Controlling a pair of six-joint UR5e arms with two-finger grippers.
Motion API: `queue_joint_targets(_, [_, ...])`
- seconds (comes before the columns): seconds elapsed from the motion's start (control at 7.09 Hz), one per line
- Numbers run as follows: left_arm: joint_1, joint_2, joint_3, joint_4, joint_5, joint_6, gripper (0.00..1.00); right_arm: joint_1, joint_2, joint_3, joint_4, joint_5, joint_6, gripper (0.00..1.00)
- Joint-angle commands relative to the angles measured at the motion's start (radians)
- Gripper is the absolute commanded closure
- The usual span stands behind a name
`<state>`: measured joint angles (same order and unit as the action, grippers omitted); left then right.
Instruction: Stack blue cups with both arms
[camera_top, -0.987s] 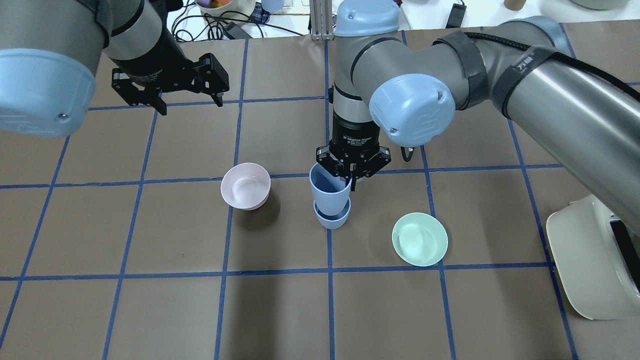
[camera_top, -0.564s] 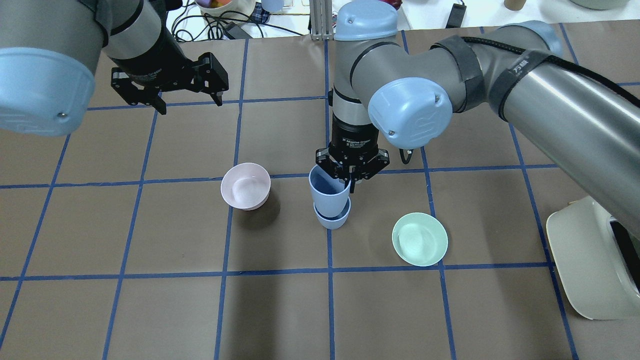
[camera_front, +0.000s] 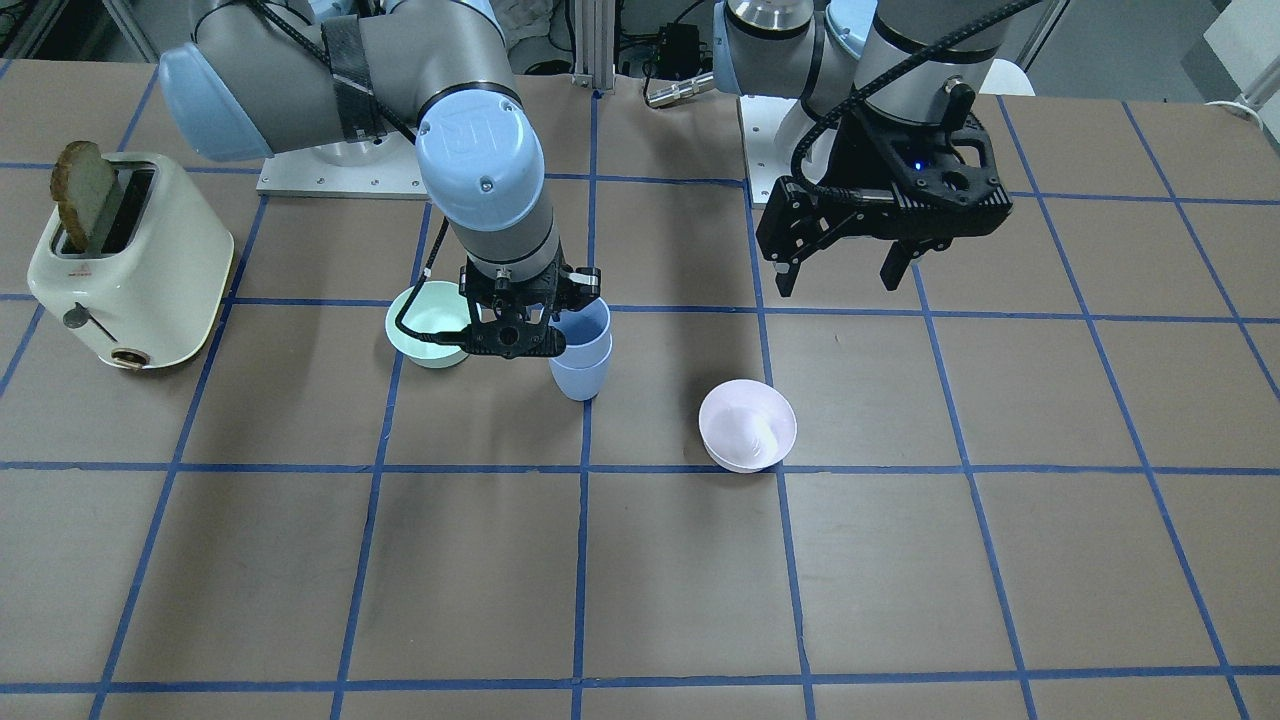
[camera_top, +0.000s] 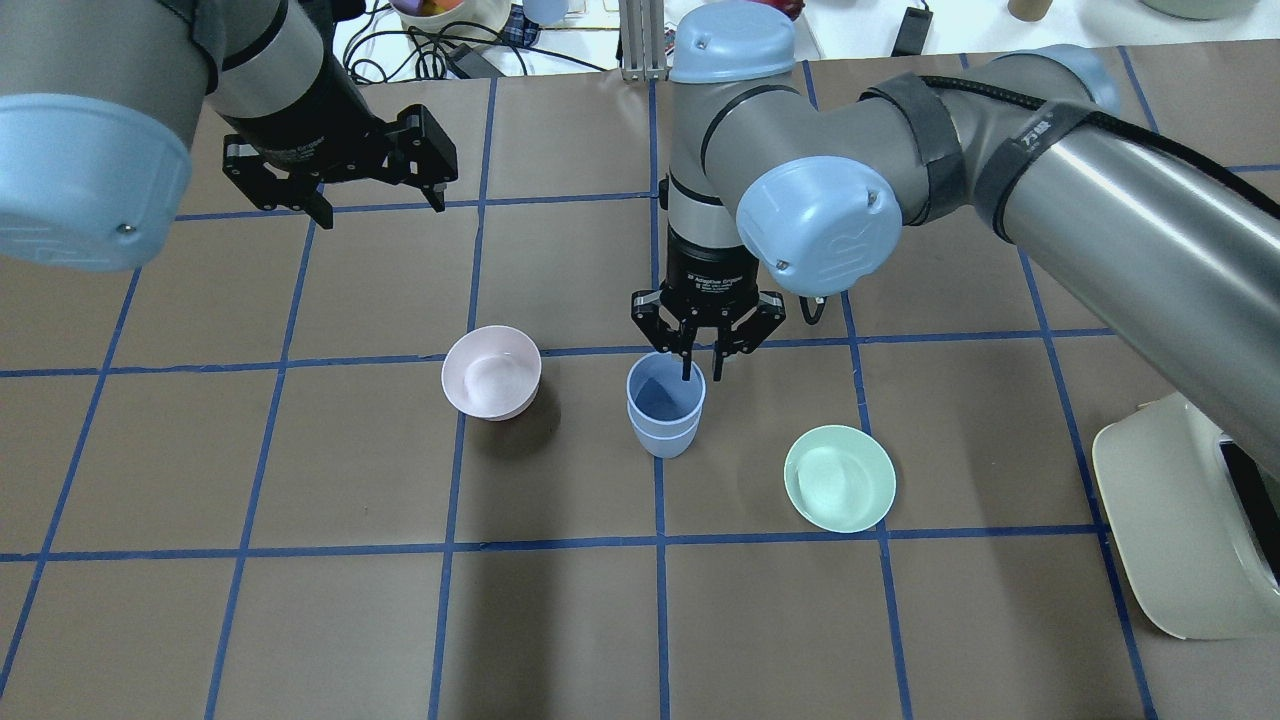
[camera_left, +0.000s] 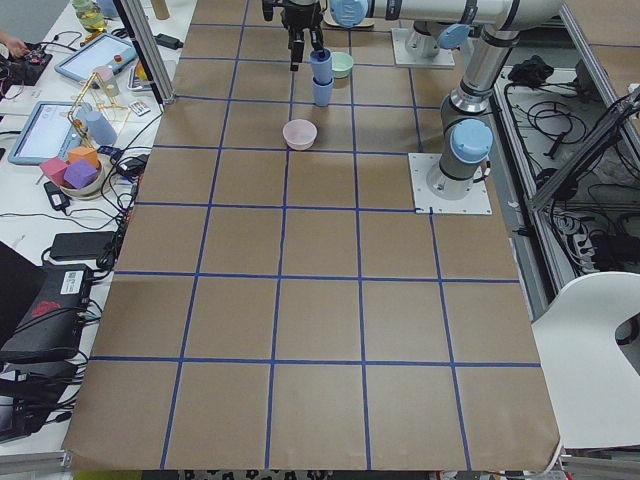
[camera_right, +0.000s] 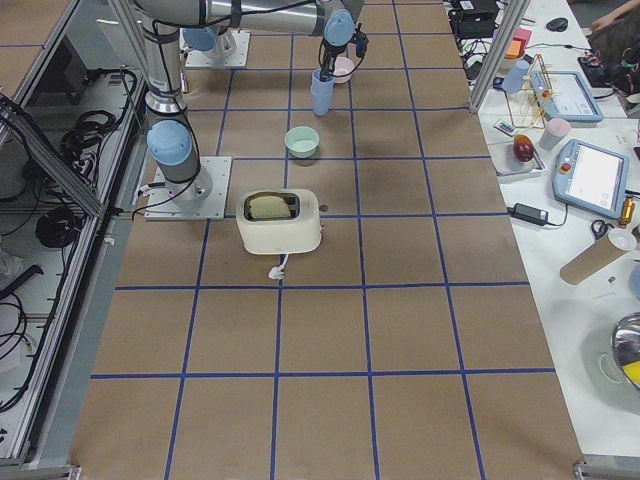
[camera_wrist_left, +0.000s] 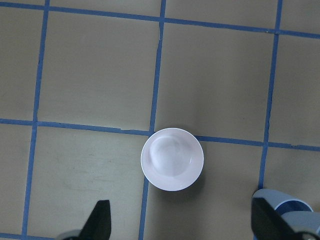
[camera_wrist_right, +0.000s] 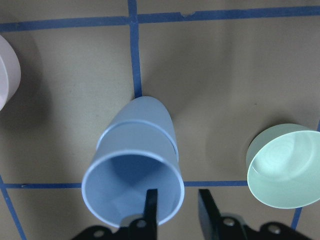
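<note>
The two blue cups (camera_top: 664, 412) stood nested and upright near the centre of the counter (camera_top: 300, 620). The upper cup (camera_top: 665, 388) was seated inside the lower cup (camera_top: 662, 443), with only its top band showing above the lower rim.

The right gripper (camera_top: 700, 370) pointed down at a slight tilt over the stack's edge. Its jaws were parted by a narrow gap and straddled the upper cup's rim. In the right wrist view, one finger (camera_wrist_right: 150, 204) sat inside the cup mouth and the other (camera_wrist_right: 207, 205) outside the wall. Neither was clamped against the wall.

The left gripper (camera_top: 380, 212) hovered well apart from the stack, with its jaws spread wide and nothing between them.

A pink bowl (camera_top: 491, 372) sat near the stack on the robot's left side, and a green bowl (camera_top: 839, 478) near it on the right. A toaster (camera_front: 130, 260) stood at the counter's right end.
</note>
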<state>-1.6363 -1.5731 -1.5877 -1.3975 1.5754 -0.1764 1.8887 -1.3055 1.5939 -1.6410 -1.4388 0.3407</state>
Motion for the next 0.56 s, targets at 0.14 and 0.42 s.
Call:
queue_joint_targets(0.14, [0.000,0.001,0.000,0.000,0.000,0.000,0.00,-0.031,-0.029,-0.043,-0.039,-0.009,0.011,0.00])
queue_joint_targets(0.42, [0.000,-0.001,0.000,0.000,0.000,-0.002,0.00,-0.118,-0.049,-0.170,0.014,-0.038,-0.035,0.00])
